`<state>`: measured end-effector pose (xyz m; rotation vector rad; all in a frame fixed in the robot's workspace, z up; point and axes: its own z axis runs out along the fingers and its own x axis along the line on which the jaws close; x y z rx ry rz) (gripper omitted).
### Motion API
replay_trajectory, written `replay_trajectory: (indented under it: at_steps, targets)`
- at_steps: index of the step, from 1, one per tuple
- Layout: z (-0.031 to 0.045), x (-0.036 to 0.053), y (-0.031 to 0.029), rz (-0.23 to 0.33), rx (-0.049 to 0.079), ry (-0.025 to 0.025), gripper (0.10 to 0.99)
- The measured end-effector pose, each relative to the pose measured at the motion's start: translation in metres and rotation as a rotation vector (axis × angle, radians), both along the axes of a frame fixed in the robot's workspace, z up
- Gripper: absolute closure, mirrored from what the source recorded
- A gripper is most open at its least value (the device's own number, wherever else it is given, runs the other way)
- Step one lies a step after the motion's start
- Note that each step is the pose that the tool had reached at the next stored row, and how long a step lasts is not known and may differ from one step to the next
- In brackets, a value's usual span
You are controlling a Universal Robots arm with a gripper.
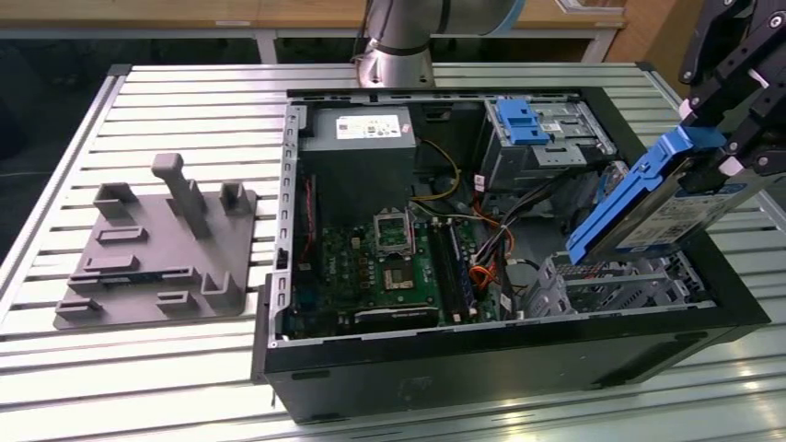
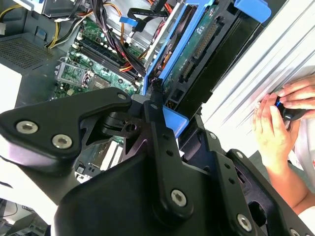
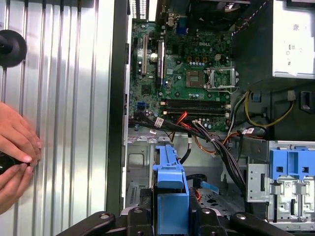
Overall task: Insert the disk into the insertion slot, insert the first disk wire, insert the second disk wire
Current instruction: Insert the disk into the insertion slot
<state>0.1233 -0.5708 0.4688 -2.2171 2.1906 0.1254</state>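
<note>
My gripper (image 1: 722, 152) is shut on the disk (image 1: 651, 207), a silver drive with a white label in a bright blue frame. The disk hangs tilted, its lower end just above the insertion slot (image 1: 614, 281), a low perforated silver cage at the case's front corner on the exterior view's right. In the first wrist view the blue frame (image 3: 170, 182) points down toward the silver cage (image 3: 140, 162). In the second wrist view the disk (image 2: 189, 46) sits between the black fingers (image 2: 157, 113). A bundle of black and orange wires (image 1: 491, 244) lies loose beside the slot.
The open black computer case (image 1: 491, 359) holds a green motherboard (image 1: 381, 267), a power supply (image 1: 356, 129) and a taller grey cage with a blue latch (image 1: 535, 124). A grey fixture (image 1: 160, 249) lies on the slatted table. A person's hands (image 3: 15, 147) rest on the table beside the case.
</note>
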Motion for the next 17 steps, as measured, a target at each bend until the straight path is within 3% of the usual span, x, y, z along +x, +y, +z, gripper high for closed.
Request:
replay_trajectory:
  at_steps: [17]
  targets:
    - [-0.0062, 0.0001, -0.0005, 0.001, 0.000, 0.0000, 0.722]
